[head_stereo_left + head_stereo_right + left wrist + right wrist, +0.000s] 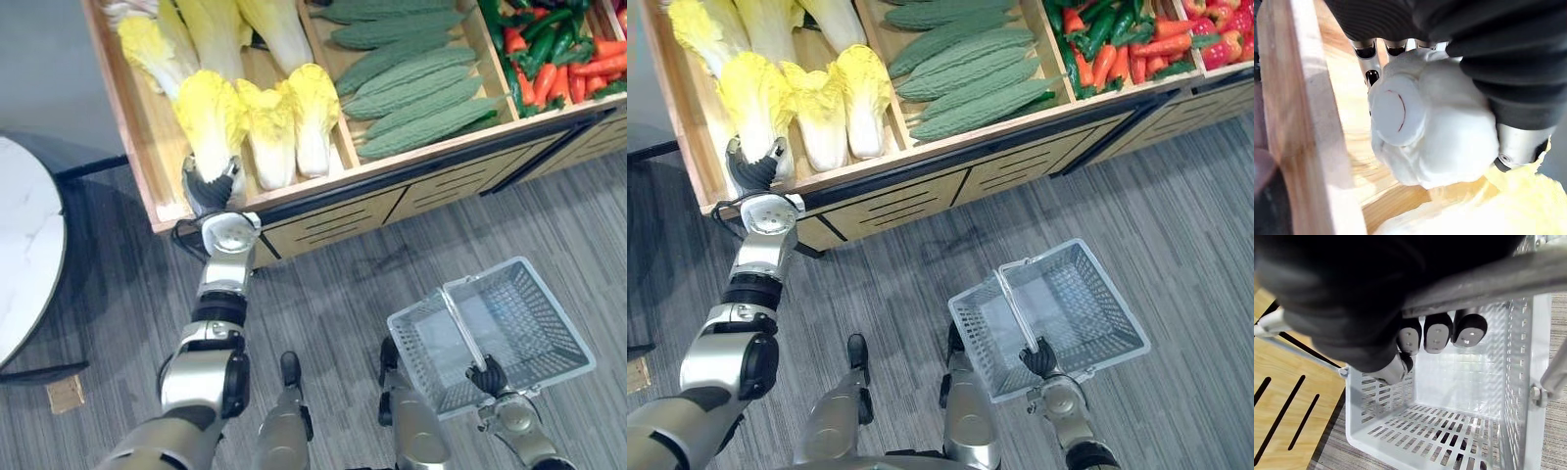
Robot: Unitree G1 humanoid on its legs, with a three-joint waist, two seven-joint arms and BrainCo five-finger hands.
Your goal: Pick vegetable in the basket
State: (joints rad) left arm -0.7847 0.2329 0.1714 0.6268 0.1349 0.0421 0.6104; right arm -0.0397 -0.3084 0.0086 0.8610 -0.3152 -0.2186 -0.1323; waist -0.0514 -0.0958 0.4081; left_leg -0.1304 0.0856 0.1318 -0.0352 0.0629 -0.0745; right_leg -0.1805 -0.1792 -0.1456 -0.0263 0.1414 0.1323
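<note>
A yellow-leaved cabbage (209,113) lies in the leftmost compartment of the wooden produce stand (392,191). My left hand (211,186) reaches over the stand's front edge and is shut on the cabbage's white stem end (1435,127), fingers (1371,54) on one side and thumb (1518,142) on the other. Low at the right, my right hand (487,377) is shut on the handle (1484,279) of a grey plastic basket (534,313). The basket hangs over the floor with nothing inside (1459,431).
Several more cabbages (294,117) lie beside the held one. Green bitter gourds (421,83) fill the middle compartment, red and green peppers (563,54) the right one. A round white table (24,245) stands at the left, with a small wooden block (66,394) on the floor.
</note>
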